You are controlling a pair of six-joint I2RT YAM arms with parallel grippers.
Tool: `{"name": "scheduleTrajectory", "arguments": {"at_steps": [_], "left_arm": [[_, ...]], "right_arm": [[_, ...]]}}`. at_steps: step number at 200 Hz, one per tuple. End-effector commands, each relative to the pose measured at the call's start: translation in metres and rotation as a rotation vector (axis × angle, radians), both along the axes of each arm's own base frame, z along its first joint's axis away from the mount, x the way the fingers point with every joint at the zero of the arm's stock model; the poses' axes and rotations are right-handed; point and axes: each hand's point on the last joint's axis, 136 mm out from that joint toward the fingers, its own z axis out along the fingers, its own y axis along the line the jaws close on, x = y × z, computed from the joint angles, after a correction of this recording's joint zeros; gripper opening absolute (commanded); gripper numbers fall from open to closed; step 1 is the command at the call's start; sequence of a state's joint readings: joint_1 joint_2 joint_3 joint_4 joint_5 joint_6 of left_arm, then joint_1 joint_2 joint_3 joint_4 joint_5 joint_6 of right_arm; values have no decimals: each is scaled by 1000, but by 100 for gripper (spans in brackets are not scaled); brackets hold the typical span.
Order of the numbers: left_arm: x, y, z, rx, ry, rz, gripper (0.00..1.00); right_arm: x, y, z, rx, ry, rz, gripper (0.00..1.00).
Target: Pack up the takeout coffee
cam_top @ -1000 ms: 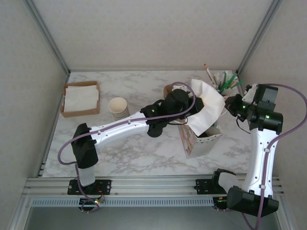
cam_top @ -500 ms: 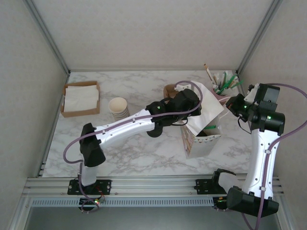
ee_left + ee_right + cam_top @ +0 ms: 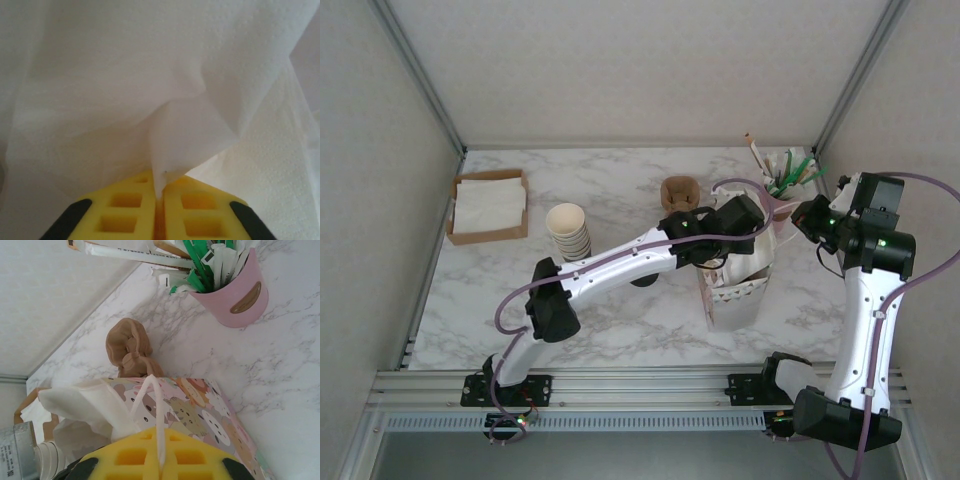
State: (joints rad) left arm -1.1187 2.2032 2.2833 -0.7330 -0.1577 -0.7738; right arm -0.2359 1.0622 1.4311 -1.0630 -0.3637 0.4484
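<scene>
The takeout coffee is hidden. A paper bag [image 3: 735, 300] printed with cartoon animals [image 3: 200, 410] stands upright at the right of the table. My left gripper [image 3: 745, 238] reaches over the bag's open top. Its yellow fingers [image 3: 161, 182] are shut on a fold of a white napkin [image 3: 150, 75], which hangs down into the bag [image 3: 748, 262]. Beside the bag's far right corner, my right gripper [image 3: 802, 222] is shut on the bag's thin white handle loop [image 3: 159, 405], pinched between its pads [image 3: 161, 440].
A pink cup of stirrers and straws [image 3: 785, 175] [image 3: 235, 295] stands behind the bag. A brown pulp cup carrier [image 3: 678, 192] [image 3: 131, 347] sits left of it. A stack of lidless cream cups [image 3: 567, 228] and a cardboard box of napkins [image 3: 488, 205] lie further left.
My left arm has swung right and lowered over the bag, carrying the napkin from above the opening down into it. The right gripper has kept hold of the handle.
</scene>
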Motion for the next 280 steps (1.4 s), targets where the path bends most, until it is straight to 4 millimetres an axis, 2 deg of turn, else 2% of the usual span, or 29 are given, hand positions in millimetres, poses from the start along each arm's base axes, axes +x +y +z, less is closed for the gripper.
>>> {"name": "scheduleTrajectory", "arguments": {"at_steps": [1, 27, 61, 110, 129, 166, 185, 204, 238, 267, 280], "left_arm": [[-9, 4, -8, 69, 18, -25, 21], [-14, -2, 15, 7, 11, -55, 38], [-20, -1, 46, -58, -4, -79, 49], [-22, 9, 75, -95, -38, -79, 58], [-21, 13, 83, -100, -53, -74, 59], [-22, 8, 98, -141, -86, -102, 56], [-16, 8, 94, -113, -99, -91, 50], [-11, 4, 82, -75, -93, -96, 42], [-4, -2, 49, -8, -68, -93, 30], [0, -7, 20, 44, -40, -90, 26], [0, -11, -1, 73, -13, -97, 25]], "right_arm": [[0, 1, 14, -15, -40, 18, 0], [-1, 3, 15, -9, -43, 26, 0], [-2, 2, 14, -14, -38, 26, 0], [-3, 4, 15, -11, -41, 32, 0], [-4, 5, 16, -7, -46, 36, 0], [-3, 6, 16, -2, -45, 42, 0], [-4, 7, 13, 0, -40, 49, 0], [-4, 7, 9, -1, -31, 48, 0], [-4, 7, 4, 1, -20, 48, 0], [-5, 7, 1, 0, -12, 53, 0], [-5, 7, 0, 1, -11, 51, 0]]}}
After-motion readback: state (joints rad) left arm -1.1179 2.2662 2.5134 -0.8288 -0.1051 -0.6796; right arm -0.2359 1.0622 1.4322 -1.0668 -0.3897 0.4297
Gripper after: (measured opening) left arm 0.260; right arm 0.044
